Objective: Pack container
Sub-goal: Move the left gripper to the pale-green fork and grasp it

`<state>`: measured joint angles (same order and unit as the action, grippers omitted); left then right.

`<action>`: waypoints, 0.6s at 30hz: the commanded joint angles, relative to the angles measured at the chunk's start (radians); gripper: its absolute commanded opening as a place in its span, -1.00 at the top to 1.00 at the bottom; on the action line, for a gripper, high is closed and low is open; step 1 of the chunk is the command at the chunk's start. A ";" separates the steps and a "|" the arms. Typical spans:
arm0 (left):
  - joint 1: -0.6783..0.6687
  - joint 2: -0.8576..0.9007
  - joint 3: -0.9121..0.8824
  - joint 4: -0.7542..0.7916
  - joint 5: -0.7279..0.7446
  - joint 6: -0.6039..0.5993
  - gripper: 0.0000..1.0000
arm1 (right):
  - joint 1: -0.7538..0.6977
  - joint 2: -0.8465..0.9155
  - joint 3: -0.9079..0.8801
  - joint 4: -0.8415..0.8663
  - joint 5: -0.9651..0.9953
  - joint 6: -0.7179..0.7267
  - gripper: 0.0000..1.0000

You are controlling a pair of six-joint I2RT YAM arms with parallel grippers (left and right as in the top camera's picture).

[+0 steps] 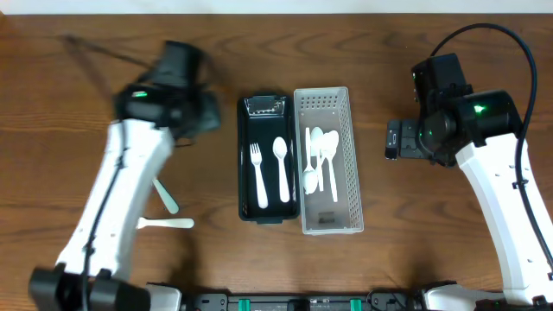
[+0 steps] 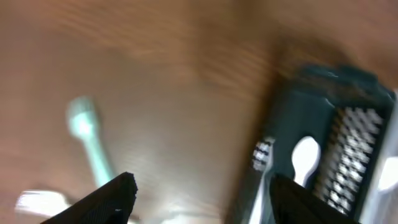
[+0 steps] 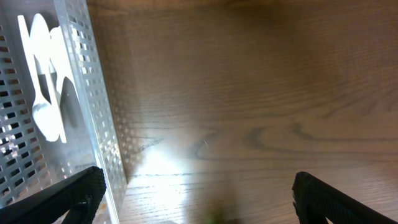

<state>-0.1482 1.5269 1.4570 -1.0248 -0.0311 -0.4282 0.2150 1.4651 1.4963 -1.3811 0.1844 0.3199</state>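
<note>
A black container (image 1: 245, 164) in the middle holds a white fork (image 1: 258, 173) and a white spoon (image 1: 282, 168). A white perforated basket (image 1: 350, 173) beside it holds several white utensils (image 1: 321, 160). One pale green and one white utensil lie loose on the table at the left: one slanted (image 1: 166, 196), one flat (image 1: 166, 223). My left gripper (image 2: 199, 199) is open and empty, above the table left of the black container (image 2: 280, 124); its view is blurred. My right gripper (image 3: 196, 193) is open and empty over bare table, right of the basket (image 3: 93, 118).
The wooden table (image 1: 86, 86) carries nothing else. My left arm (image 1: 121, 199) stretches over the left side, next to the loose utensils. A cable (image 1: 95, 47) runs at the back left.
</note>
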 commanded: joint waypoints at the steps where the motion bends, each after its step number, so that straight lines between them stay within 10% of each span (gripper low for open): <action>1: 0.133 -0.026 -0.003 -0.059 0.000 -0.086 -0.45 | -0.006 -0.001 -0.002 -0.004 0.014 -0.022 -0.99; 18: 0.401 -0.026 -0.199 -0.021 0.050 -0.074 -0.61 | -0.006 -0.001 -0.002 0.005 0.014 -0.022 -0.99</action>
<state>0.2489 1.4998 1.2884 -1.0599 0.0162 -0.5011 0.2150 1.4651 1.4963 -1.3792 0.1844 0.3092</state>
